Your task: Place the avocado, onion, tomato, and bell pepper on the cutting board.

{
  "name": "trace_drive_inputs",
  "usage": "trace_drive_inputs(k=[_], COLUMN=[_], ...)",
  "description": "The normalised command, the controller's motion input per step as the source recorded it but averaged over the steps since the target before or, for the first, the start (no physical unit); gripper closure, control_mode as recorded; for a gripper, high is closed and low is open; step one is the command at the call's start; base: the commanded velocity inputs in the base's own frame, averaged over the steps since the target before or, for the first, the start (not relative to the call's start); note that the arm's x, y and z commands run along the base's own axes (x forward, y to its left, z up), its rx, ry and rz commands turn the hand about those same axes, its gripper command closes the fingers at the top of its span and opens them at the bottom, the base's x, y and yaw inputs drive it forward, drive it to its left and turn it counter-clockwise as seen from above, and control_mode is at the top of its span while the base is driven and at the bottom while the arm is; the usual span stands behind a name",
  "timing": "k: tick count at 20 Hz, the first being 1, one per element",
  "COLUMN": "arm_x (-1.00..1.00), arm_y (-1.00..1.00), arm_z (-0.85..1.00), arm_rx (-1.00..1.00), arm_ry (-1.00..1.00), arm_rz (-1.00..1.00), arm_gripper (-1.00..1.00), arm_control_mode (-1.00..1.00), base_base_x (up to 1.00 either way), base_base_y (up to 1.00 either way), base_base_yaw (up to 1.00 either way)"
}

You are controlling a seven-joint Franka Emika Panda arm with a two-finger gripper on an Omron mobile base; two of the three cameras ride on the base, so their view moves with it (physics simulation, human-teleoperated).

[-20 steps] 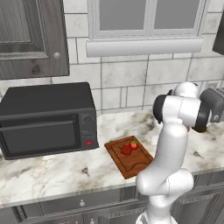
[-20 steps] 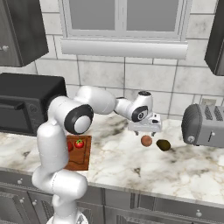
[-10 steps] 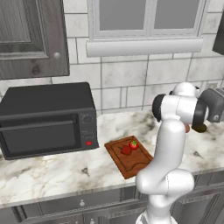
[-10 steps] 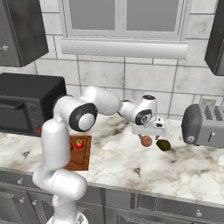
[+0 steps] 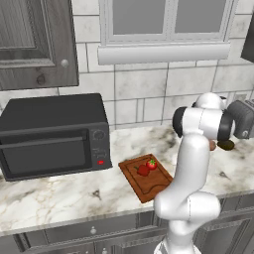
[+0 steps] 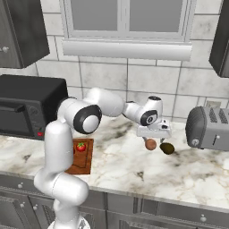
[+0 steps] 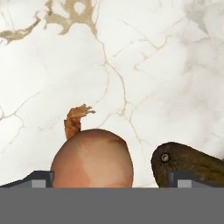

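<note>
A simulated kitchen with a white marble desk (image 6: 125, 165) under a window. A white robot arm reaches out across the desk and its tool (image 6: 153, 137) hangs low over the onion (image 6: 150, 144), a tan-pink ball with a dry papery tuft on top. In the hand view the onion (image 7: 92, 159) sits between the two dark fingertips (image 7: 38, 178), which stand spread as wide as they go on either side of it; the tool has hold of nothing, and whether the tips touch the onion's skin cannot be told. The avocado (image 6: 167, 148), dark brown-green and oval, lies on the desk just beside the onion, on the side toward a grey toaster (image 6: 209, 127); in the hand view one fingertip stands in front of the avocado (image 7: 188, 162). Well apart from these, nearer the arm's base, a reddish-brown cutting board (image 5: 146, 176) lies flat on the desk. On it rest the bright red tomato (image 5: 152, 164) with its green cap and, touching or nearly touching it, the darker red bell pepper (image 5: 143, 170). In the right base view the arm's lower link hides part of the board, and the tomato (image 6: 81, 146) shows beside it. A black microwave (image 5: 52, 135) stands on the desk beyond the board, against the tiled wall.
</note>
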Motion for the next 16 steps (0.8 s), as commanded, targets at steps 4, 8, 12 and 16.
trace_drive_inputs(k=[4,8,12,16], arm_x=[0.00,-0.05,-0.12,-0.22], arm_y=[0.00,0.03,0.18,0.40], arm_z=[-0.47,-0.70,-0.82,-0.96], arm_rx=[0.01,0.07,0.10,0.11], arm_ry=[0.10,0.17,0.23,0.20], arm_rz=[0.00,0.00,0.00,0.00], arm_gripper=[-1.00,-1.00,-1.00,-1.00], arm_control_mode=[-1.00,-1.00,-1.00,-1.00], base_base_x=[0.00,0.00,0.00,0.00], base_base_y=[0.00,0.00,0.00,0.00], base_base_yaw=[0.00,0.00,0.00,0.00])
